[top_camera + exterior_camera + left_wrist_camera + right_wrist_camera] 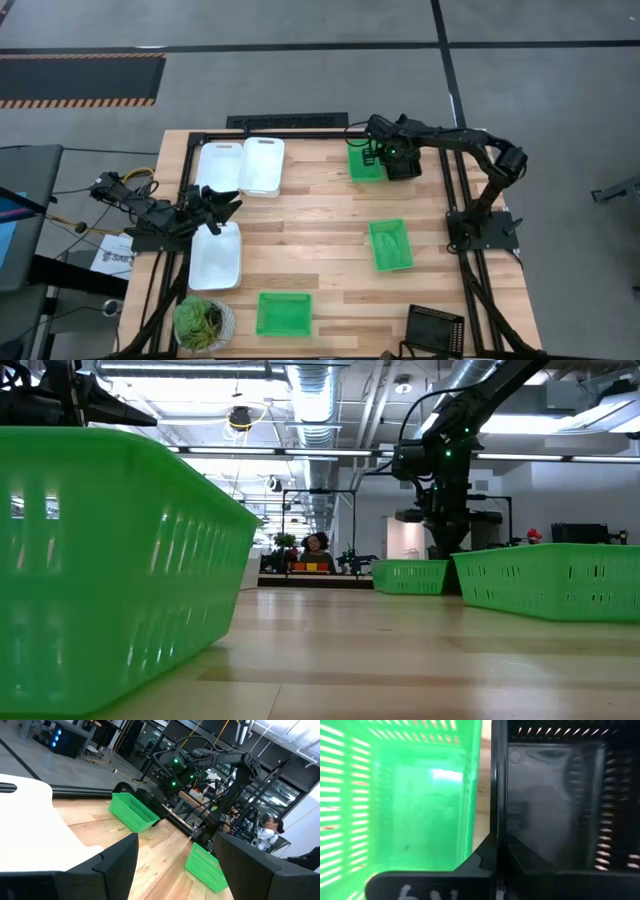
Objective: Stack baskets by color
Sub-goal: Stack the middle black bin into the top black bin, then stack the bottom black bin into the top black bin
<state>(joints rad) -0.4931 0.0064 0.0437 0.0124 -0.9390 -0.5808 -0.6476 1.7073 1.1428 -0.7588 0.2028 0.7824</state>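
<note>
My right gripper (398, 160) points steeply down at the far right of the table, shut on a black basket (555, 805). That basket stands right beside a green basket (364, 163) on its left. A second green basket (390, 245) lies mid-right and a third (283, 313) at the near edge. Two white baskets (242, 166) lie side by side at the far left, and a third (215, 257) lies nearer. Another black basket (435, 328) sits at the near right corner. My left gripper (225, 205) waits open and level over the left edge. My right gripper has the black basket's side wall (499, 795), the one next to the green basket, between its two fingers, one inside and one outside. The fingers come from above, pointing down. Whether the basket's bottom rests on the table I cannot tell.
A round potted plant (203, 322) stands at the near left corner. Bare wood lies in the table's middle between the white and green baskets. A black frame rail (300, 122) runs along the far edge. People sit in the room far beyond the table.
</note>
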